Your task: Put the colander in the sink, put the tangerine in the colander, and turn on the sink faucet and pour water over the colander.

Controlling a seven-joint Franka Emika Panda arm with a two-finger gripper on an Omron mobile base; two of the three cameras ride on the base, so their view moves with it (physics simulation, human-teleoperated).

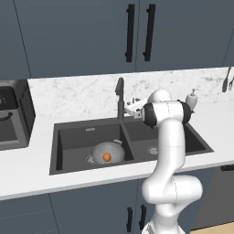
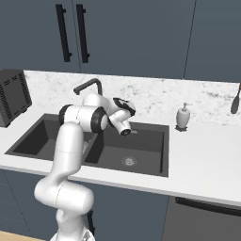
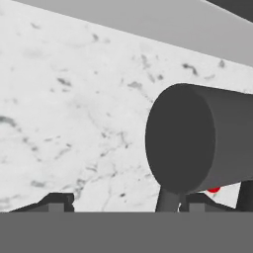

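What the arm and the picture edges hide

In the left base view the arm covers part of the sink's [image 1: 73, 137] right basin, and the gripper [image 1: 133, 108] by the sink faucet [image 1: 120, 98] is too small to read (jaws wide or closed, it cannot be told). In the right base view the arm hides the faucet's base and the divider, and the left basin's floor can be seen only in part. In the hand view the faucet's dark cylinder [image 3: 197, 138] is cut by the right edge.
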